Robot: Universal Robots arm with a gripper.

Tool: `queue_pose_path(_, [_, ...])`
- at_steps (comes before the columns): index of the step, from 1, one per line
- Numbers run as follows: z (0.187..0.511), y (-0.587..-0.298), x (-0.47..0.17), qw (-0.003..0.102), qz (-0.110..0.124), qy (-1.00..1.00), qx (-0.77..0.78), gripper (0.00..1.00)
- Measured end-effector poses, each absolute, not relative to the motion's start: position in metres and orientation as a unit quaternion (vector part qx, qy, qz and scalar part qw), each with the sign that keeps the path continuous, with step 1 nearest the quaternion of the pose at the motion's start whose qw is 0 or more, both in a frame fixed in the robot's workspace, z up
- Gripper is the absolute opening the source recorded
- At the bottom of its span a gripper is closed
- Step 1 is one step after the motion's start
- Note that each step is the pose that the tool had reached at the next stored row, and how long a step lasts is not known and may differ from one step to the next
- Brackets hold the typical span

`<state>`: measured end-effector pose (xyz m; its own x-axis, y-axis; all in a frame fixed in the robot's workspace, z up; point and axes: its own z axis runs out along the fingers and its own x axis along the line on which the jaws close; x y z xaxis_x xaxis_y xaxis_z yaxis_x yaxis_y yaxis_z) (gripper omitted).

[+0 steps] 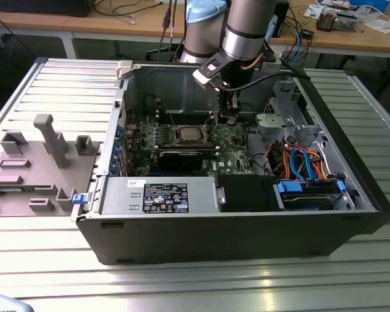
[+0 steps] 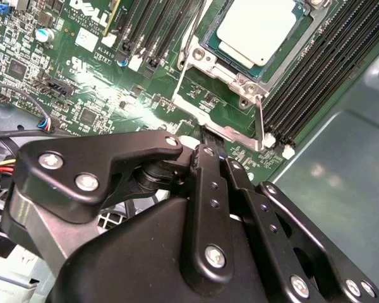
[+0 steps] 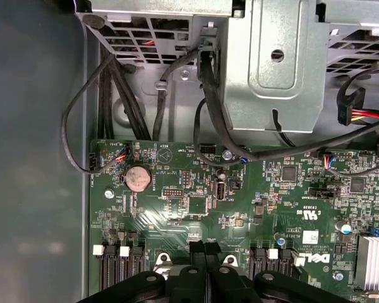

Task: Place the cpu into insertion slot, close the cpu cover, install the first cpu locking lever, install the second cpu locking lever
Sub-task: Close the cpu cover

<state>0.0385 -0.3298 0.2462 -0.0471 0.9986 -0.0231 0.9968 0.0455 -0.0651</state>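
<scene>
The cpu (image 2: 259,28), its silver-grey top showing, lies in the insertion slot (image 1: 187,134) on the green motherboard (image 2: 101,69). The silver cpu cover (image 2: 205,52) is open, raised up off the chip. A thin metal locking lever (image 2: 260,120) runs by the socket's near corner; another wire lever (image 2: 194,28) follows the socket's other side. My gripper (image 2: 213,144) hovers just off that near corner, shut, with nothing visible between the black fingers (image 3: 196,252). In the exterior view the gripper (image 1: 227,119) hangs inside the case, to the right of the socket.
The open computer case (image 1: 351,214) lies on a slatted metal table. Inside are a power supply (image 1: 159,195), a drive bay with blue rails (image 1: 309,188), cable bundles (image 3: 114,95), a metal drive cage (image 3: 278,63) and a coin battery (image 3: 138,178). Grey fixtures (image 1: 45,140) stand at the exterior view's left.
</scene>
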Motion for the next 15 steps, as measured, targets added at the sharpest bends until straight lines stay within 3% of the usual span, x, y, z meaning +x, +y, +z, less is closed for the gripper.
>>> queue_pose_path(15, [0.2458, -0.3298, 0.0342, 0.014, 0.032, -0.723, -0.69, 0.11])
